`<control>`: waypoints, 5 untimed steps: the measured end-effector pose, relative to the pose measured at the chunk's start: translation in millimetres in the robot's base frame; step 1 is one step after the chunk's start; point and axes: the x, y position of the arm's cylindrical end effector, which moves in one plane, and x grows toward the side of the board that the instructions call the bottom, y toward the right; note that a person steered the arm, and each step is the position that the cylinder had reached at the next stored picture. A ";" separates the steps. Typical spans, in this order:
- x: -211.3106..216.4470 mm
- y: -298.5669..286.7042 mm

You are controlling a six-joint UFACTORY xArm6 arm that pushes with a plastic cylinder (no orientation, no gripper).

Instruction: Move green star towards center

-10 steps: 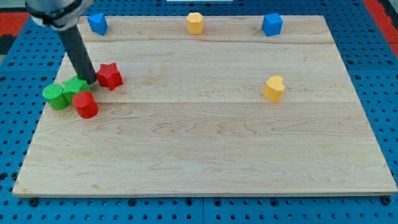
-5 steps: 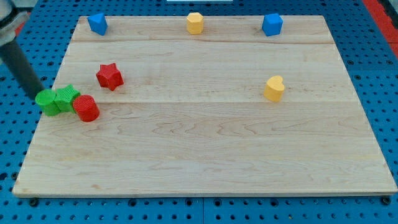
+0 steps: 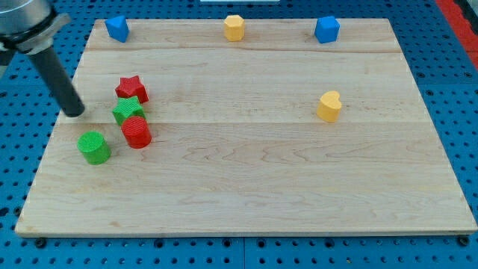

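The green star (image 3: 128,110) lies on the left part of the wooden board (image 3: 246,179). It sits between the red star (image 3: 132,89) just above it and a red cylinder (image 3: 137,132) just below it, touching or nearly touching both. A green cylinder (image 3: 94,147) stands apart, lower left of them. My tip (image 3: 75,113) rests on the board to the left of the green star, with a gap between them. The dark rod rises toward the view's top left.
A blue block (image 3: 116,28) sits at the top left edge, a yellow block (image 3: 234,28) at the top middle, a blue cube (image 3: 326,29) at the top right. A yellow heart (image 3: 328,106) lies right of the middle. Blue pegboard surrounds the board.
The green star and red cylinder moved right, now under the red star. The green cylinder moved down and right, apart from them. My tip moved right onto the board.
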 end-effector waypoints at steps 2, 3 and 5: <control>18.3 133.6; 59.1 159.2; 69.6 212.4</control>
